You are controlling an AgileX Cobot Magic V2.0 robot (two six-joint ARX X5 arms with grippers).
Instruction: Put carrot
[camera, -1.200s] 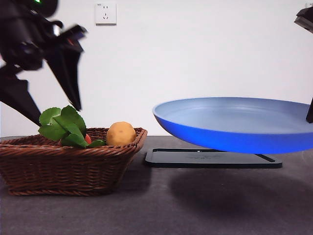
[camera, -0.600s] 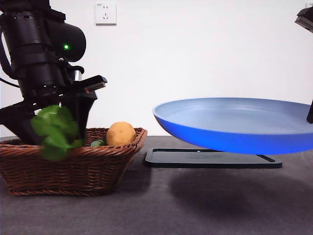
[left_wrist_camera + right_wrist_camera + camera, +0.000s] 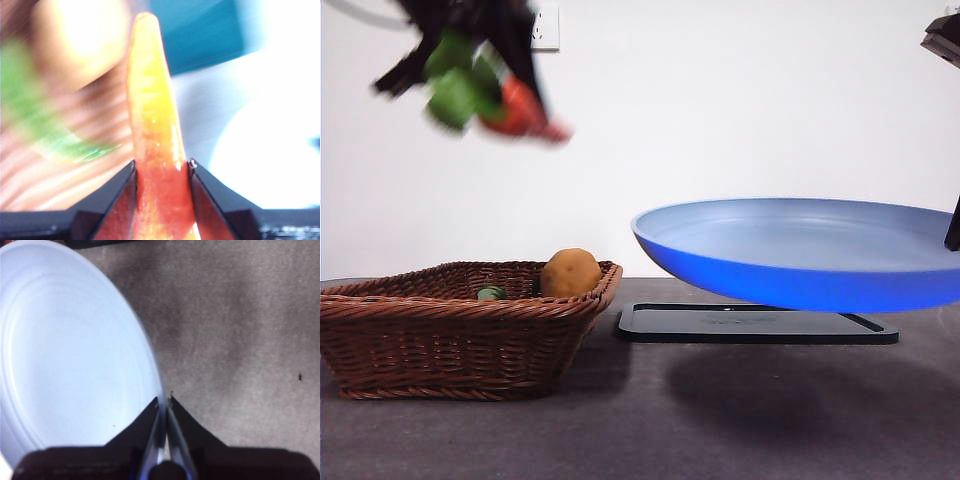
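Front view: your left gripper point(image 3: 485, 60) is now carrying the carrot point(image 3: 515, 105) high above the basket point(image 3: 470, 320), jaws pinching its body, while your right gripper point(image 3: 164, 405) is clamping the blue plate point(image 3: 800, 255) aloft, awaiting delivery.

Motion-blurred carrot point(image 3: 515, 105), overexposed left wrist view.

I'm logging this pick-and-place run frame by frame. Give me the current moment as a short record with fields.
carrot: in the air, high above the basket, blurred
left gripper: shut on the carrot's orange body
right gripper: shut on the blue plate's rim
blue plate: held off the table, above a black flat base
basket: on the table, holds a yellow-orange lump and a small green item
carrot on plate: not yet
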